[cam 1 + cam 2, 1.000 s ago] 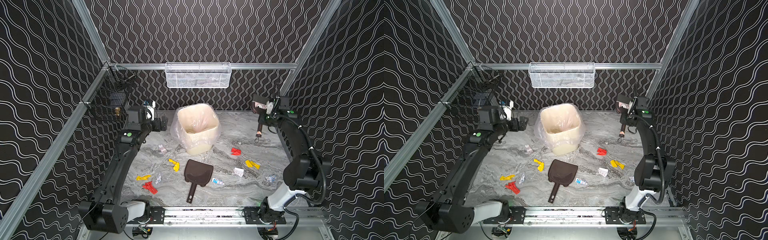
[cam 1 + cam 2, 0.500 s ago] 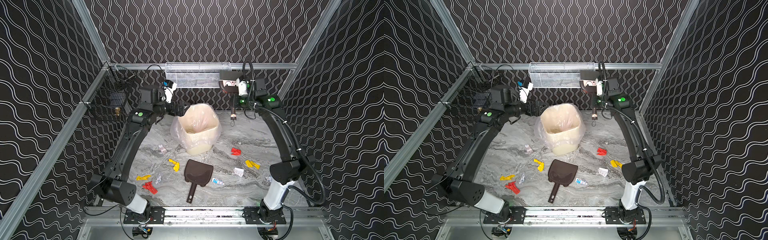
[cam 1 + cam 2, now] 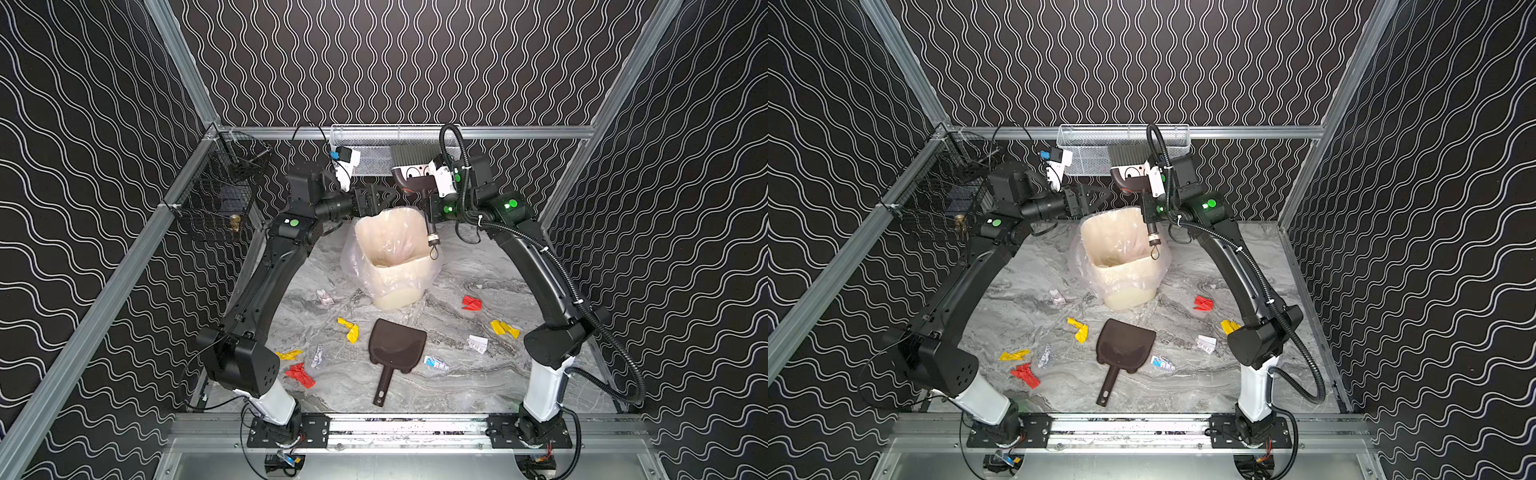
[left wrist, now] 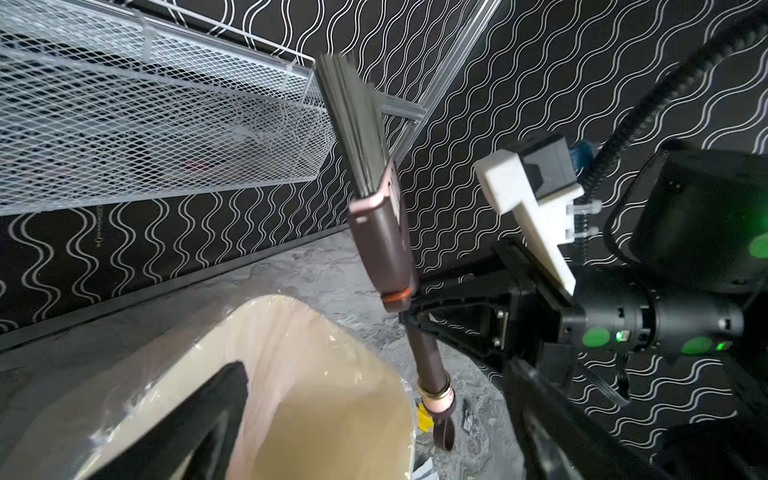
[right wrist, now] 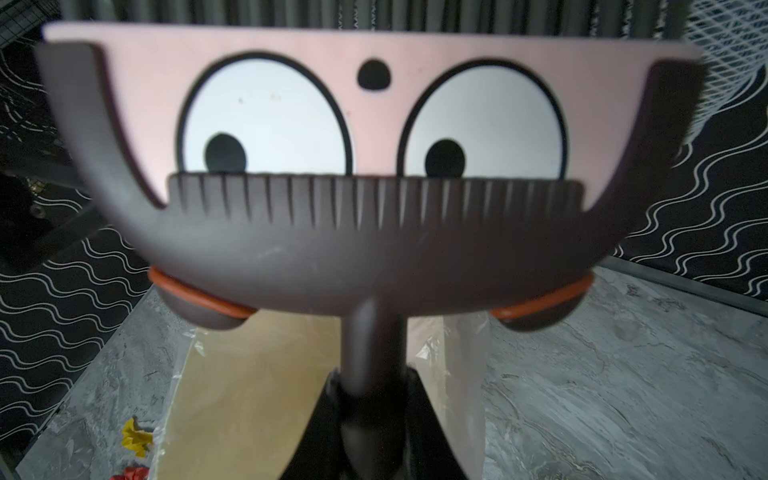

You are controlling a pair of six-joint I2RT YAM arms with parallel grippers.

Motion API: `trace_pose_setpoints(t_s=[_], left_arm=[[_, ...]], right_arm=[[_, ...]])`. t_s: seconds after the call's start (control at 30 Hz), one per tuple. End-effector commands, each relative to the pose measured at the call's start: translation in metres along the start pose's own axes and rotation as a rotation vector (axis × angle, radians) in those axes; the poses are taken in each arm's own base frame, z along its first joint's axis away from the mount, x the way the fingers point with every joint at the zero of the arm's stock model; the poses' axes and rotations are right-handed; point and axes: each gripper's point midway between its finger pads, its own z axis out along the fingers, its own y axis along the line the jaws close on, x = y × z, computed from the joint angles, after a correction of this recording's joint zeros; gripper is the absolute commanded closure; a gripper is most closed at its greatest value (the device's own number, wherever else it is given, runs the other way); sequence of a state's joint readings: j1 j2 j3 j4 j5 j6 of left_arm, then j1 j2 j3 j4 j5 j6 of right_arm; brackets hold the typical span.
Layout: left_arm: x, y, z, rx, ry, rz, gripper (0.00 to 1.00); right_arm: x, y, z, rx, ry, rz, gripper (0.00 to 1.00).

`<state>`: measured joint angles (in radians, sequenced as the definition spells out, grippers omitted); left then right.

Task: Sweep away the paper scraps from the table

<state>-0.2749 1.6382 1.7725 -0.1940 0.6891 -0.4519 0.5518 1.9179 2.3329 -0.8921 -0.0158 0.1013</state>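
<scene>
Several small paper scraps lie on the marble table [image 3: 478, 386]: red [image 3: 471, 303], yellow [image 3: 503, 328] and white [image 3: 477, 343] on the right, and yellow [image 3: 349, 329] and red [image 3: 300, 375] on the left. My right gripper [image 3: 431, 207] [image 5: 372, 407] is shut on the handle of a brown brush [image 3: 415, 176] [image 5: 374, 232]. The brush is held high with its bristles up, over the bin's back right rim. My left gripper [image 3: 380, 195] [image 4: 370, 436] hangs open and empty above the bin's back left rim, pointing at the brush [image 4: 382, 237].
A cream bin [image 3: 395, 257] with a clear liner stands mid-table. A brown dustpan [image 3: 397, 347] lies in front of it, handle toward the front rail. A white mesh basket [image 3: 374, 153] hangs on the back wall and a black wire basket [image 3: 220, 199] on the left wall.
Both arms have risen higher and swung in toward the middle, over the bin. The right one carried the brush up and leftward. The scraps and dustpan have not moved.
</scene>
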Motion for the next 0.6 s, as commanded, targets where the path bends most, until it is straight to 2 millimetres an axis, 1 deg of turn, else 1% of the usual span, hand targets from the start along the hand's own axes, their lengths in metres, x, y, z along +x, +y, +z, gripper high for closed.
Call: trace_pose_setpoints(t_s=[0.0, 0.17, 0.27, 0.33, 0.47, 0.57], left_arm=[[-0.012, -0.009, 0.002, 0.056, -0.040, -0.003, 0.01], [-0.014, -0.009, 0.005, 0.074, -0.058, -0.029, 0.05], [-0.014, -0.008, 0.005, 0.070, -0.063, -0.037, 0.10], [-0.014, -0.007, 0.005, 0.068, -0.064, -0.038, 0.16], [-0.012, -0.005, 0.006, 0.067, -0.060, -0.054, 0.31], [-0.010, -0.003, 0.007, 0.060, -0.058, -0.067, 0.45]], right_arm=[[-0.012, 0.021, -0.006, -0.059, -0.055, -0.004, 1.00], [-0.008, 0.047, -0.005, -0.109, -0.052, -0.034, 1.00], [-0.009, 0.060, -0.007, -0.132, -0.064, -0.062, 1.00], [-0.011, 0.066, -0.010, -0.144, -0.070, -0.076, 1.00], [-0.012, 0.076, -0.013, -0.153, -0.080, -0.113, 1.00], [-0.013, 0.083, -0.015, -0.155, -0.086, -0.142, 1.00]])
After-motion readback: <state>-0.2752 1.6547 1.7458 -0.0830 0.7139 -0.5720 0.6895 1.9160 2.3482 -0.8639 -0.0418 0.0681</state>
